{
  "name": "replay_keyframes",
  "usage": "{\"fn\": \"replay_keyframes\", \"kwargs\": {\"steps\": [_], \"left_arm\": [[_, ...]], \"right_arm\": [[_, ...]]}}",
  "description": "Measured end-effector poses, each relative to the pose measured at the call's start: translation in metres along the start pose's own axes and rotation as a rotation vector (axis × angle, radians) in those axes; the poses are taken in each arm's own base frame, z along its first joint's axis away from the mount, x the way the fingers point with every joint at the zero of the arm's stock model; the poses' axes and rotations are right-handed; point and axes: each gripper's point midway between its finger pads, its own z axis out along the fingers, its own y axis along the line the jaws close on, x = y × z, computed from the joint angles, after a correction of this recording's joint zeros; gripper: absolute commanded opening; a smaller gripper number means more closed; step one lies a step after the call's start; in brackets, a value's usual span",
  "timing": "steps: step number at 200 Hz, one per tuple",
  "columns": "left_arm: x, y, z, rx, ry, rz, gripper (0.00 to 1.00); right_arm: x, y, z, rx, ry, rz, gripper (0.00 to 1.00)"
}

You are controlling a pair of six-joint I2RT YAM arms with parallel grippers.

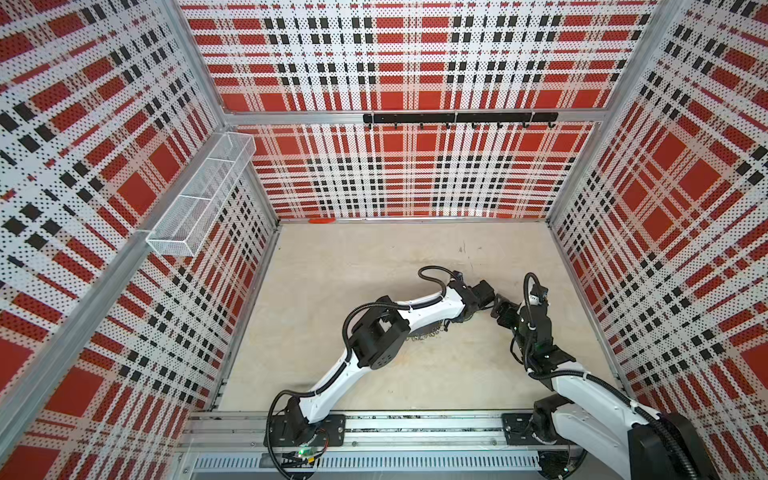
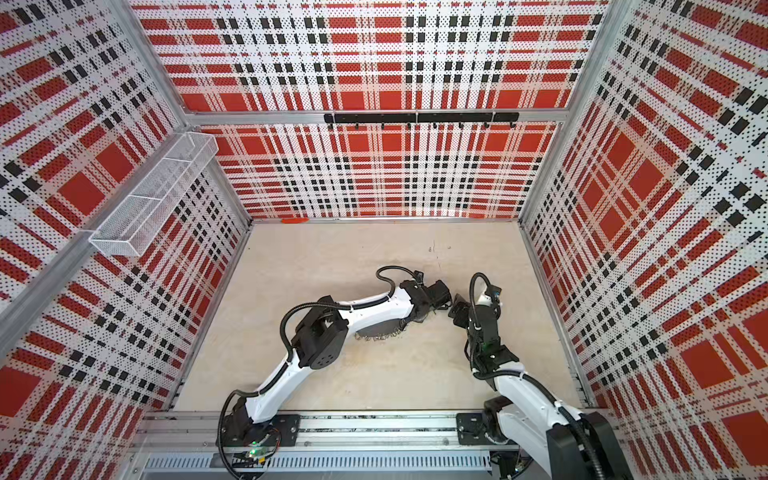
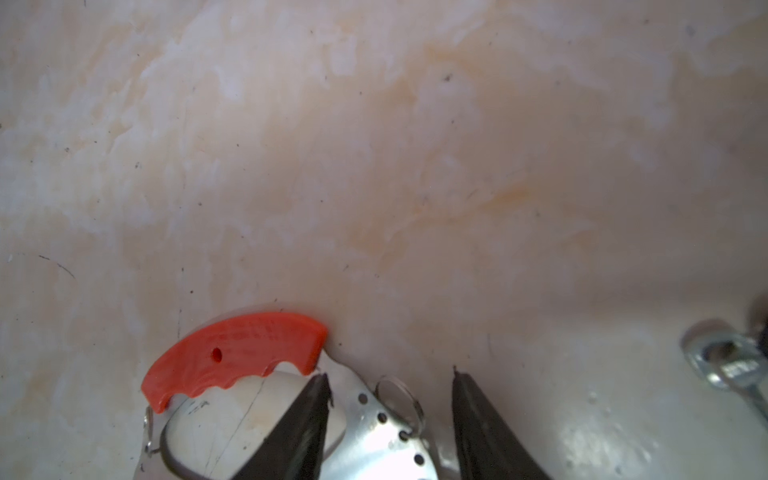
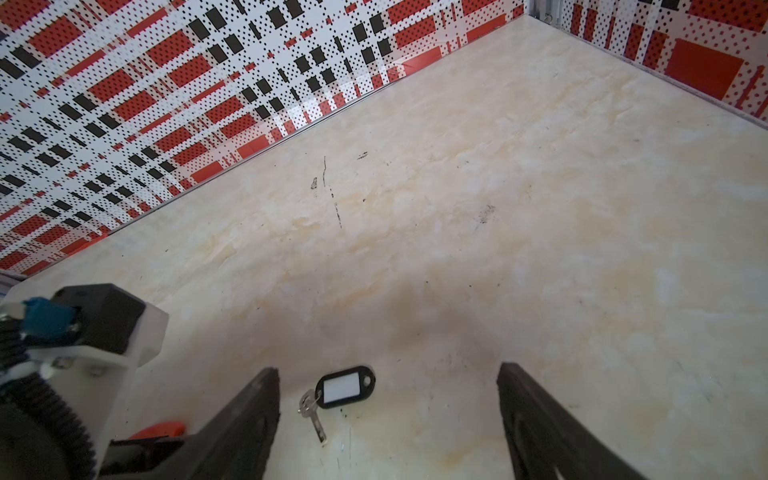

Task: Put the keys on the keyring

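Note:
The keyring lies flat on the table, a silver band (image 3: pixel 374 444) with a row of holes, a red curved segment (image 3: pixel 237 353) and a split ring (image 3: pixel 399 399). My left gripper (image 3: pixel 390 374) is low over it, jaws apart astride the band's end, and a gap shows beside the far finger (image 3: pixel 478 424). In both top views the left arm hides most of the keyring (image 1: pixel 428 331) (image 2: pixel 382 331). The keys, a silver key (image 4: pixel 313 411) on a black tag (image 4: pixel 347 386), lie on the table between the fingers of my open right gripper (image 4: pixel 388 368). The key shows blurred in the left wrist view (image 3: pixel 731 365).
Both wrists meet near the table's middle right, the left gripper (image 1: pixel 467 316) close beside the right gripper (image 1: pixel 498 308). A white mesh basket (image 1: pixel 203 195) hangs on the left wall. A black hook rail (image 1: pixel 459 118) runs along the back wall. Plaid walls enclose the table.

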Motion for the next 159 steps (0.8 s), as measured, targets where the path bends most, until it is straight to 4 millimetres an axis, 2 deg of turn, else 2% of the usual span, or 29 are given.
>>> {"fn": "replay_keyframes", "kwargs": {"steps": [159], "left_arm": [[0.0041, -0.0020, 0.0007, -0.016, 0.002, 0.006, 0.33]], "right_arm": [[-0.0032, 0.0014, -0.0017, -0.007, -0.010, 0.008, 0.84]]}}
